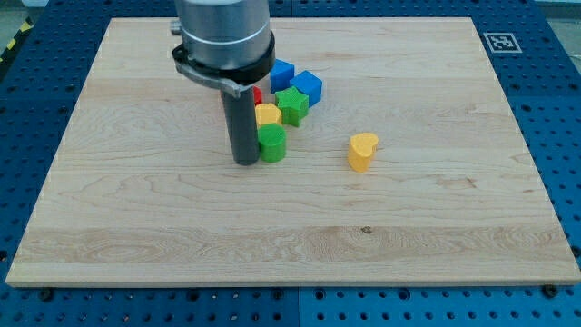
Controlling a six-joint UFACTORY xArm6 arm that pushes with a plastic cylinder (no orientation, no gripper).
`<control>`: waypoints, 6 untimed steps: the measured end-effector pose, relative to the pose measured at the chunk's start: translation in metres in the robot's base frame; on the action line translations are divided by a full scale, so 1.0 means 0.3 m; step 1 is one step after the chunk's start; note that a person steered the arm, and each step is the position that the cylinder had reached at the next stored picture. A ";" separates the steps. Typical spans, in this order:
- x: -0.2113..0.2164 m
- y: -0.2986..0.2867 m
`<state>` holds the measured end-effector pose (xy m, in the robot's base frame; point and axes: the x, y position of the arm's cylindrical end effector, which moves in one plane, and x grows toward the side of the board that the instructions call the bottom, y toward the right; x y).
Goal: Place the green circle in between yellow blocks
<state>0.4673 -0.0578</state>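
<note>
My tip (246, 161) rests on the wooden board (136, 218), touching the left side of the green circle (271, 143). I carry no claw, only this rod, so nothing is gripped. Just beyond the circle sits a yellow block (268, 114), with a green star (292, 104), two blue blocks (282, 74) (307, 86) and a partly hidden red block (257, 94) farther back. The yellow heart (362, 151) stands apart to the right.
</note>
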 end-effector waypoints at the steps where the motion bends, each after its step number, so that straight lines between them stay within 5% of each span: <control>1: -0.073 0.034; 3: -0.090 0.002; 4: 0.011 0.002; 6: 0.028 0.308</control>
